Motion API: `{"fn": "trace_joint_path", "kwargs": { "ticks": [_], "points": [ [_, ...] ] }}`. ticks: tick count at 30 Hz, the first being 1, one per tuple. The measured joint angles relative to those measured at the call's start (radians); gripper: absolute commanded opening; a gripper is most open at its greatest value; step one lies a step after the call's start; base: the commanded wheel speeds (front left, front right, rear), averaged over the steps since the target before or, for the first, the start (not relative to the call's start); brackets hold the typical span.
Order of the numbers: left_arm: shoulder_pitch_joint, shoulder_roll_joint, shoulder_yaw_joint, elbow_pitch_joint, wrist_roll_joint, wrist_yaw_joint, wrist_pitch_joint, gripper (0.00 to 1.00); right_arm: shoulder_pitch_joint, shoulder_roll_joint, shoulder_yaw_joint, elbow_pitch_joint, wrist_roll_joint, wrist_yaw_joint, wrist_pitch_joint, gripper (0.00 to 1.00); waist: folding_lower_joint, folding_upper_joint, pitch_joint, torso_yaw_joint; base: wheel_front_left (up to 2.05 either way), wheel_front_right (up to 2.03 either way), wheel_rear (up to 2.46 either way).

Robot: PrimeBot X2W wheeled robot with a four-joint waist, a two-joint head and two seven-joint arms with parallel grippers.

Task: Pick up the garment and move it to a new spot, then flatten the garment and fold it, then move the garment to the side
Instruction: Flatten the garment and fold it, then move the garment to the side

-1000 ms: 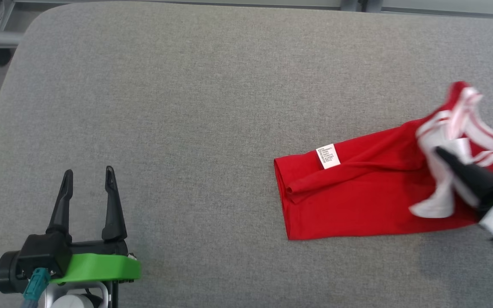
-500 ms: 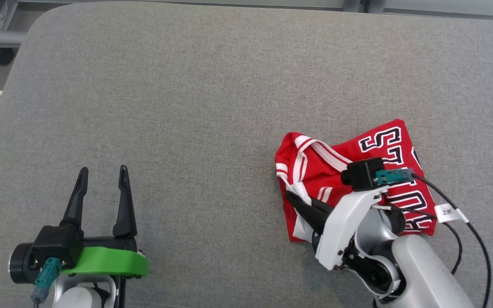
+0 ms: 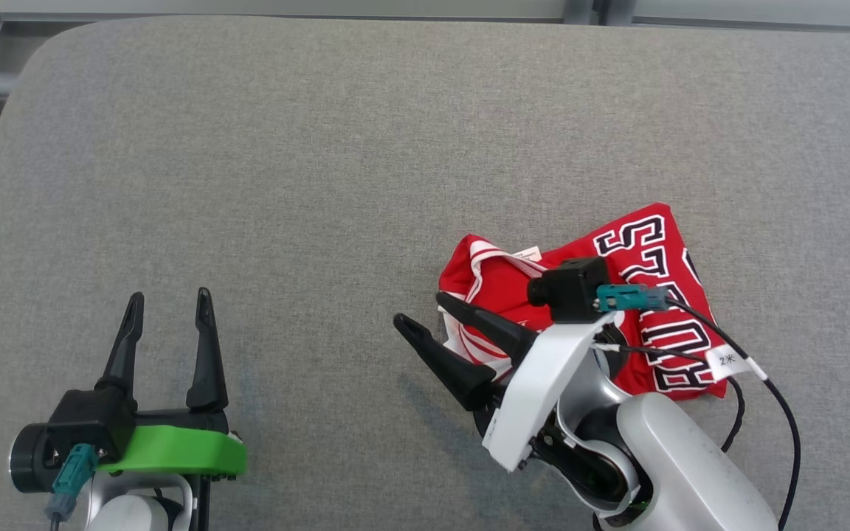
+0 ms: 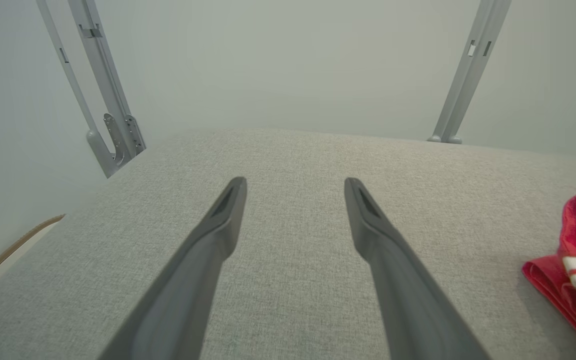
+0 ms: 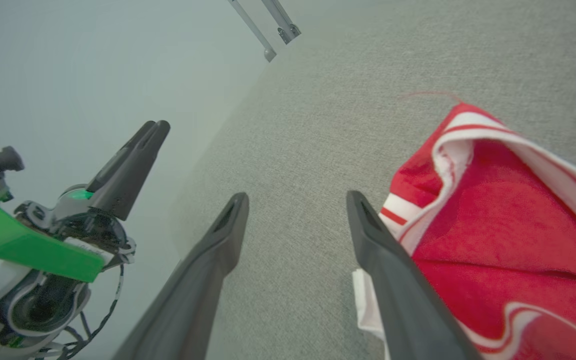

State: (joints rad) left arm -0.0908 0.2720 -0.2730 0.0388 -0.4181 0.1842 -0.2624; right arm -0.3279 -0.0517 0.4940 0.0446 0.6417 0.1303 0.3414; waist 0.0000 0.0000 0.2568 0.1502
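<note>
The right gripper (image 3: pixel 423 310) holds its long, tapered dark fingers spread, gripping nothing. One finger lies at the rumpled edge of the soft red, white-striped garment (image 3: pixel 491 280), heaped beside and beyond that jaw. The left gripper (image 3: pixel 169 296), likewise spread and empty, hangs well apart from it over the coarse grey woven table (image 3: pixel 322 147).

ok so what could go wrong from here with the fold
The open right claw has one finger right at the striped edge of the garment; pulling away could snag it and drag the fold open. The arm's tagged cable passes above the garment and may tug it too.
</note>
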Motion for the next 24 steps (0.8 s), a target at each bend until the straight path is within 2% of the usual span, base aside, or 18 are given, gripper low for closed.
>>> {"fn": "trace_joint_path", "kwargs": {
  "ticks": [4,8,11,15,24],
  "points": [
    [0.005,0.002,0.018,-0.013,0.006,0.001,0.0,1.0,0.041,0.005,-0.015,-0.188,0.079,0.0,-0.007,1.0,0.0,0.0,0.0,-0.022,0.0,0.0,0.0],
    [0.017,-0.005,0.038,-0.045,0.007,0.002,0.0,1.0,0.093,-0.031,-0.202,-0.287,0.055,0.0,0.053,1.0,0.0,0.0,0.012,-0.037,0.0,0.0,0.0],
    [0.02,-0.02,0.041,-0.059,0.011,0.002,0.0,1.0,0.122,-0.1,-0.364,-0.272,0.029,0.0,0.091,1.0,0.0,0.0,0.027,-0.039,0.0,0.0,0.0],
    [0.02,-0.037,0.039,-0.062,0.025,-0.003,0.0,1.0,0.144,-0.155,-0.471,-0.207,0.048,0.0,0.121,1.0,0.0,0.0,0.042,-0.031,0.0,0.0,0.0],
    [0.02,-0.049,0.044,-0.057,0.038,-0.017,0.0,1.0,0.184,-0.231,-0.526,-0.124,0.113,0.0,0.141,1.0,0.0,0.0,0.068,-0.007,0.0,0.0,0.0]
  ]
}}
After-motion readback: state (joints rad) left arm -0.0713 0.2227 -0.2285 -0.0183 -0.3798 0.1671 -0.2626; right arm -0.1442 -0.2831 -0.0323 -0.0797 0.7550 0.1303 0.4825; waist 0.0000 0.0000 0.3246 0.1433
